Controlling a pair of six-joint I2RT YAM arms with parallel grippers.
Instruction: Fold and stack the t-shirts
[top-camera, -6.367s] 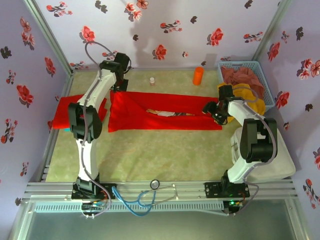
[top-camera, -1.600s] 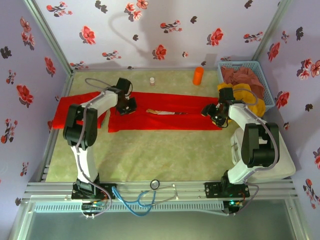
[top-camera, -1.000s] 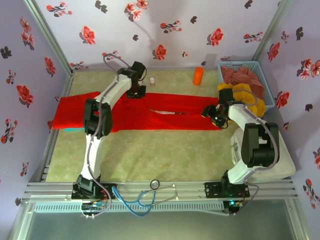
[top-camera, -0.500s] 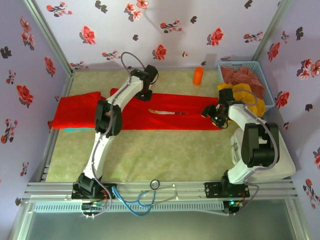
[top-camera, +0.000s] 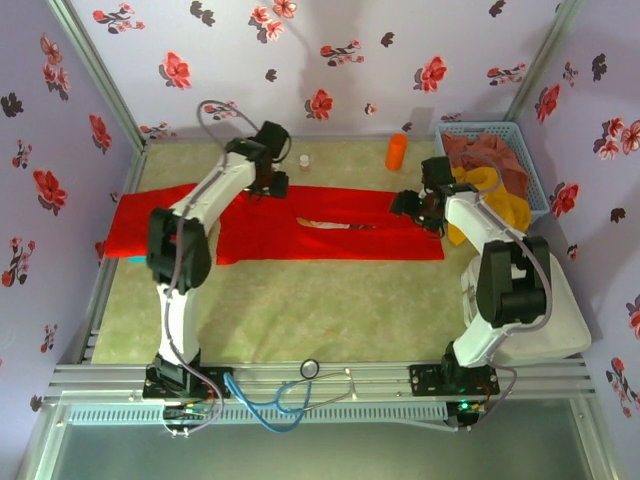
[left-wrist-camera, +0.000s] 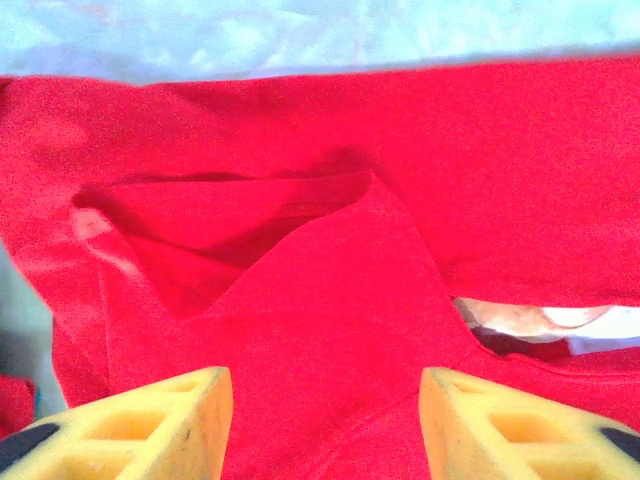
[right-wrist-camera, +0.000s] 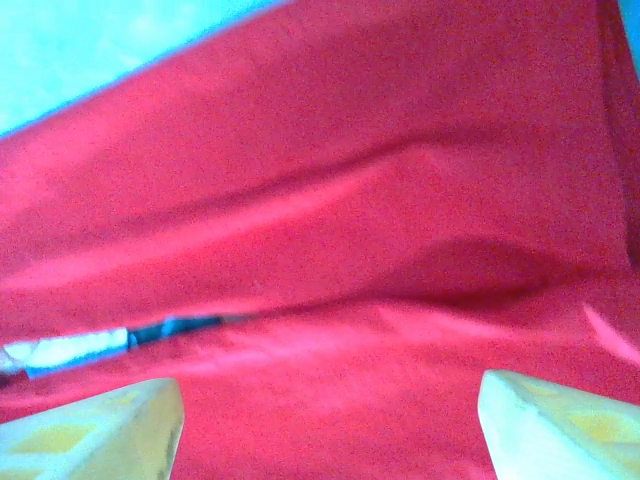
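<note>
- Pale green worktop carries a bright red cloth t-shirt, part-folded into a long band.
- Second red t-shirt lies folded at left; stacking remains.
- Left tool and right tool hover, fingers spread, empty.

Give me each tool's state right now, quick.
The left tool: open, holding nothing, over the red t-shirt.
The right tool: open, holding nothing, over the same t-shirt.
</note>
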